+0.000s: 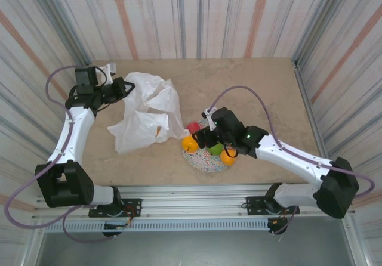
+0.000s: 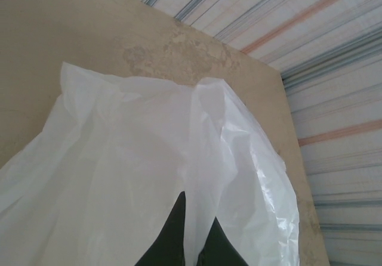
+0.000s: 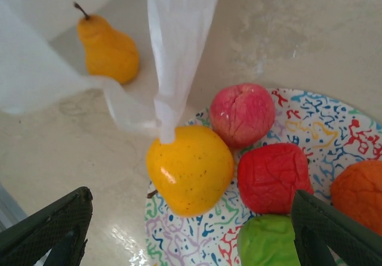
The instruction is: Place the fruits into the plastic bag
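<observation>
Striped corrugated walls [image 1: 197, 15] enclose a beige stone-look table [image 1: 256, 81], with a metal rail [image 1: 191, 207] along the frame's bottom.

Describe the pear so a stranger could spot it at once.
Find the crinkled white plastic bag left of the speckled plate. On the bag's plastic near its plate-side edge lies a yellow-orange pear. Unlike the round fruits on the plate, it has a tapered neck.
</observation>
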Available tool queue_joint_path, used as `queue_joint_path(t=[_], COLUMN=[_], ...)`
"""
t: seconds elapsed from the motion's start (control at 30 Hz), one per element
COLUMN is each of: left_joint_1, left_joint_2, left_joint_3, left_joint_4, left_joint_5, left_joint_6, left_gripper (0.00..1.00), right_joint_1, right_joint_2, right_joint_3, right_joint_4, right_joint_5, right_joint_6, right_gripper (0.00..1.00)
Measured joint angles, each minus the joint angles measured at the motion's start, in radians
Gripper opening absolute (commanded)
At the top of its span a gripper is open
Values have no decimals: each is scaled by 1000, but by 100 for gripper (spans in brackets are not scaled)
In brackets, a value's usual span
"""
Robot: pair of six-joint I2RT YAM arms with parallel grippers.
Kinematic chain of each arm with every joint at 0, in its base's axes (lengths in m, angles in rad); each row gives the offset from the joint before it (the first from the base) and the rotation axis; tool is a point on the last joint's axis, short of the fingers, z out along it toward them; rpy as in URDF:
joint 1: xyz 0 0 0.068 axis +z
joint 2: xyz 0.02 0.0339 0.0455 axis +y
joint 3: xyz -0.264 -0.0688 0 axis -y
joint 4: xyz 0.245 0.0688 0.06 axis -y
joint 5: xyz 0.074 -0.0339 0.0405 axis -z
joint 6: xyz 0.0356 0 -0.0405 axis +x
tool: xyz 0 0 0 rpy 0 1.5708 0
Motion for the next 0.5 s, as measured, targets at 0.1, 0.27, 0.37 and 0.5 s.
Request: queue_joint_path(t=[0.1, 0.27, 0.37, 0.5], left_joint_1=[-1, -1, -1, -1], left_joint_2=[1, 2, 2, 2], left_joint_3=[-2, -2, -4, -6], left_joint_4=[7, 15, 15, 15], left_joint_5=[11, 27, 29, 31], left_joint_6=[-4, -11, -11, -14], left_gripper=[0, 0, 0, 0], right_joint_1=[32, 61, 61, 61], right_joint_2=[95, 241, 284, 334], right_joint_3=[42, 129, 146, 161], right_joint_4=[-18, -37, -37, -40], right_joint_5=[3, 3, 3, 3], right_joint_6=[-1, -3, -3, -4], right_gripper=[87, 87, 87, 88])
